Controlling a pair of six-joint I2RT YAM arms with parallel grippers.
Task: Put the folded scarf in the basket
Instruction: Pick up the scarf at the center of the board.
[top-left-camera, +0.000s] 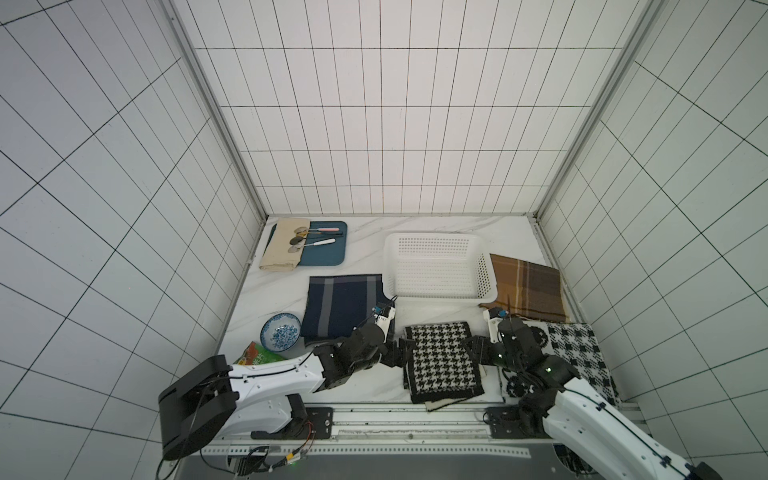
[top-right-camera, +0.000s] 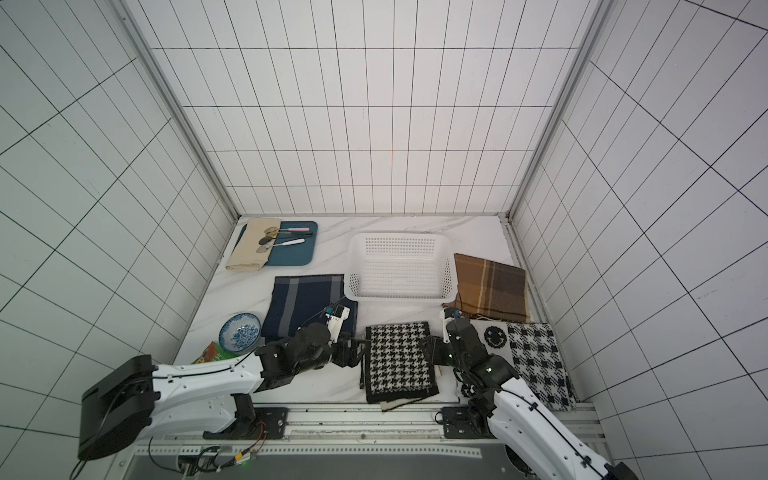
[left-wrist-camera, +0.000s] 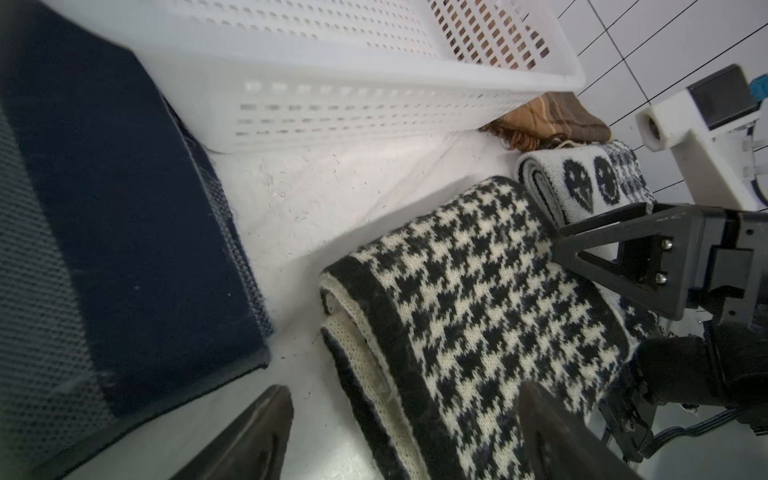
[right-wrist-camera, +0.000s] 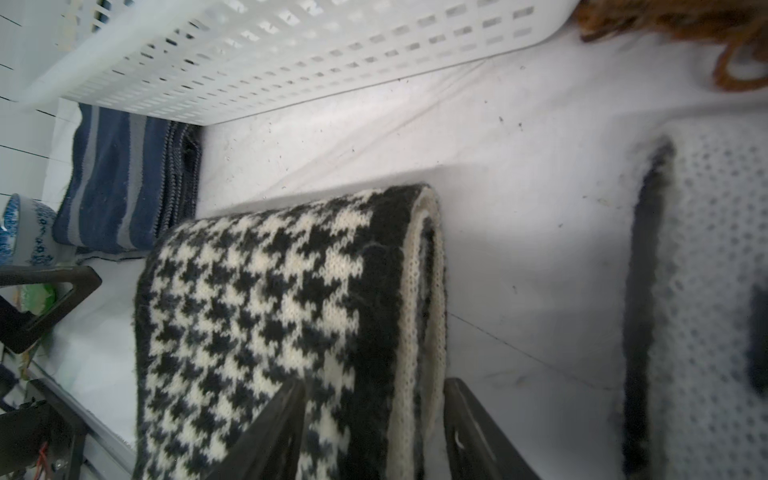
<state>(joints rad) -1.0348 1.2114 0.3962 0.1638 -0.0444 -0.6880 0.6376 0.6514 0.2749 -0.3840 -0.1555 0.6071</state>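
Both my grippers at the houndstooth scarf, one on each side

The marble tabletop (top-left-camera: 436, 309) is pretty crowded. The white basket (top-left-camera: 436, 251) sits toward the far edge, right of the middle. The folded houndstooth scarf (top-left-camera: 442, 359) lies by the near edge, on the table and not in the basket, with bare marble between the two. There's a smiley scarf (top-left-camera: 577, 353) in the near right corner, a navy striped scarf (top-left-camera: 343, 307) right up against the basket's left side, and a brown plaid scarf (top-left-camera: 528, 286) by the right edge. My left gripper (left-wrist-camera: 403, 388) straddles the houndstooth's left edge, fingers spread wide and gripping nothing. My right gripper (right-wrist-camera: 374, 382) has a finger on either side of its right edge, and honestly I can't tell if they're squeezing. There's a little blue bowl (top-left-camera: 281, 334) near the left edge.
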